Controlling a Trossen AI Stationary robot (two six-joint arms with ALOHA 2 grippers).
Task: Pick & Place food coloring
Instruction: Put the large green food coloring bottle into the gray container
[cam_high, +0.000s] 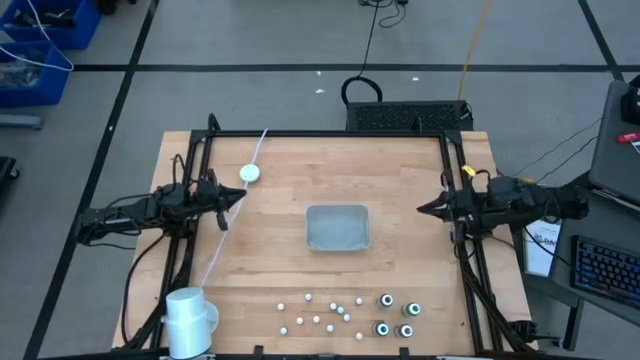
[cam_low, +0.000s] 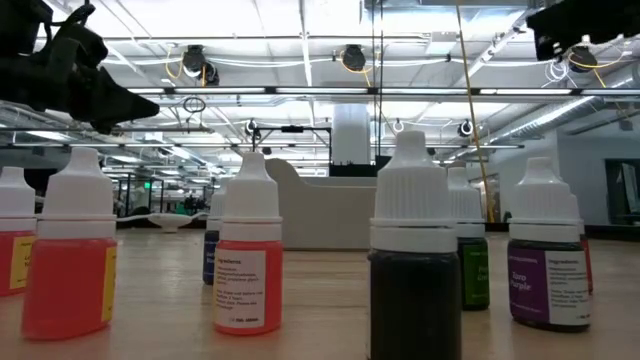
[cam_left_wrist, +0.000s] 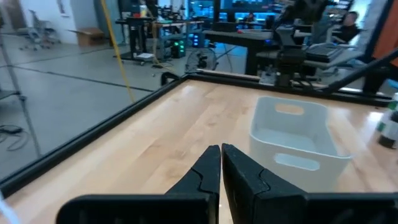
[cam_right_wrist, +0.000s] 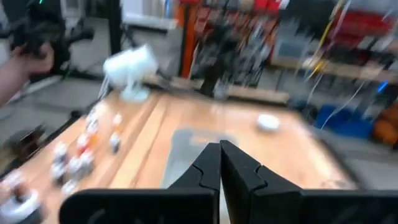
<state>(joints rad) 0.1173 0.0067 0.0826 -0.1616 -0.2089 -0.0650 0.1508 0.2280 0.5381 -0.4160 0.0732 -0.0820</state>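
The food coloring bottles (cam_high: 345, 314) stand upright in a loose group on the wooden table near its front edge. Several show only small white caps, and several have dark bodies with teal tops (cam_high: 386, 300). In the low view they stand close up: orange (cam_low: 68, 262), red (cam_low: 247, 262), dark (cam_low: 415, 272) and purple (cam_low: 548, 262). A grey tray (cam_high: 337, 227) sits at the table's middle. My left gripper (cam_high: 242, 194) hovers shut at the left, pointing level toward the tray (cam_left_wrist: 297, 140). My right gripper (cam_high: 421, 208) hovers shut at the right. Neither holds anything.
A white lamp (cam_high: 190, 318) stands at the front left corner. A small white disc (cam_high: 249, 173) with a white cord lies at the far left. A black frame (cam_high: 330, 135) borders the table. A person's hand (cam_right_wrist: 25, 62) shows beyond the table in the right wrist view.
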